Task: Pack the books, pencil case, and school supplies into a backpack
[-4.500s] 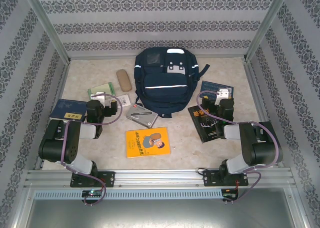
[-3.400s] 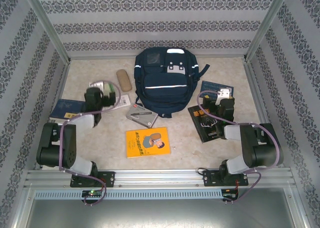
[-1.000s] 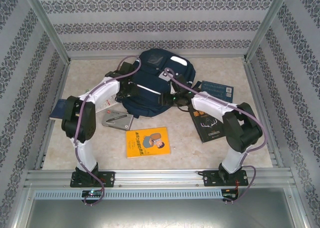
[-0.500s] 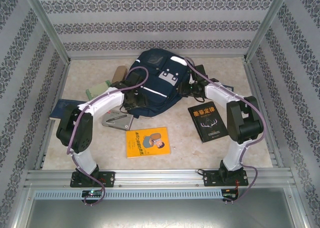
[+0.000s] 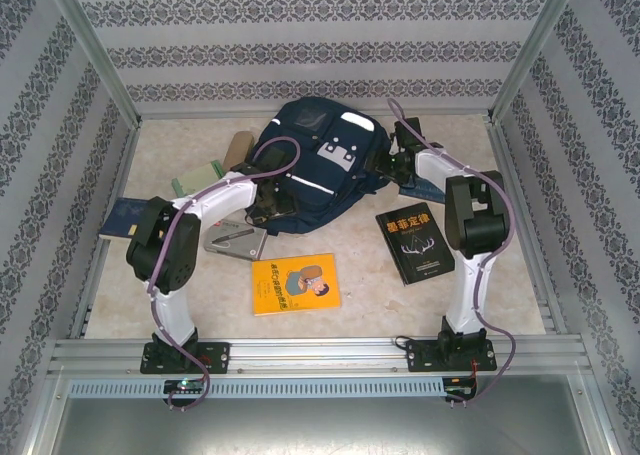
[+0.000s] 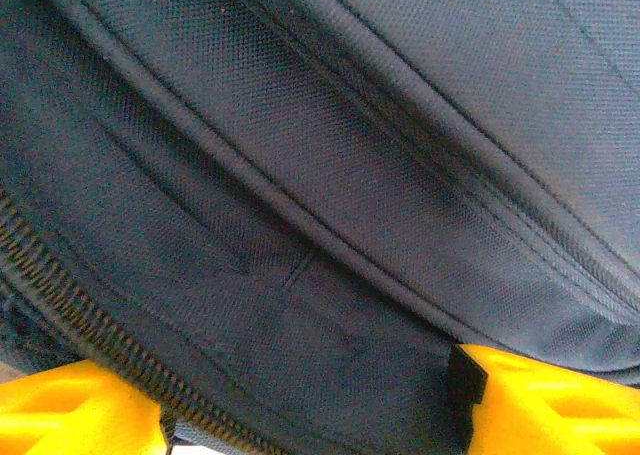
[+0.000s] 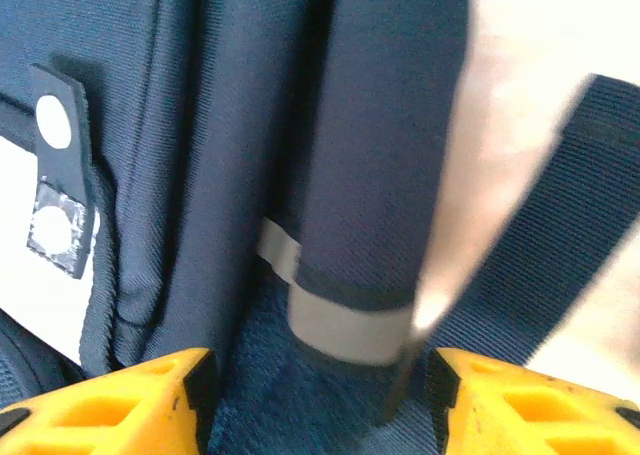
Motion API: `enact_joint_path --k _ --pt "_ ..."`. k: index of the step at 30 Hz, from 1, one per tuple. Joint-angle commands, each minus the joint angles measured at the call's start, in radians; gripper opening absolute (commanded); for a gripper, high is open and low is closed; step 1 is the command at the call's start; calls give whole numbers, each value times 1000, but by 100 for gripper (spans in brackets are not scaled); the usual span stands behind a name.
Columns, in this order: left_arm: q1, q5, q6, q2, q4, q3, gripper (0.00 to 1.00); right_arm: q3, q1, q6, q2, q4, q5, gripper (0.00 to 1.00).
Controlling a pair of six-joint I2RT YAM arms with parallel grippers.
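The navy backpack (image 5: 320, 165) lies in the middle of the table, tilted. My left gripper (image 5: 268, 203) is at its lower left edge, jaws open, with dark fabric and a zipper (image 6: 300, 225) pressed close between the yellow fingers (image 6: 70, 410). My right gripper (image 5: 392, 163) is at the backpack's right side, open around a grey-tipped strap end (image 7: 350, 325). The orange-yellow book (image 5: 295, 283), the black book (image 5: 415, 242) and the navy book (image 5: 122, 218) lie flat. The blue book (image 5: 428, 191) is mostly hidden under my right arm. A grey pencil case (image 5: 235, 241) lies beside my left arm.
A pale green pad (image 5: 195, 181) and a brown oblong case (image 5: 238, 147) lie left of the backpack. Patterned walls and metal posts close in the table on three sides. A dark strap (image 7: 560, 225) runs off to the right over the pale tabletop.
My right gripper has swung from the backpack's lower front to its right side. My left gripper has slid down the left side to the lower left edge. The backpack has turned slightly.
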State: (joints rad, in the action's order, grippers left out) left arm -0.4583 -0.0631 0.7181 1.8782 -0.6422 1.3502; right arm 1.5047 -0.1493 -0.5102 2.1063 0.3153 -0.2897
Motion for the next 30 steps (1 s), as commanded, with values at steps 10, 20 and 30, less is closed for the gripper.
enact_joint_path --k 10,20,30 --pt "2 98 -32 96 -51 115 2 -26 -4 -118 -17 -96 -106 0" --pt "82 169 -126 136 -115 273 0 -220 -34 -146 -254 -109 -112 0" --pt "144 191 -219 209 -149 436 26 -345 -190 -271 -330 -172 -97 0"
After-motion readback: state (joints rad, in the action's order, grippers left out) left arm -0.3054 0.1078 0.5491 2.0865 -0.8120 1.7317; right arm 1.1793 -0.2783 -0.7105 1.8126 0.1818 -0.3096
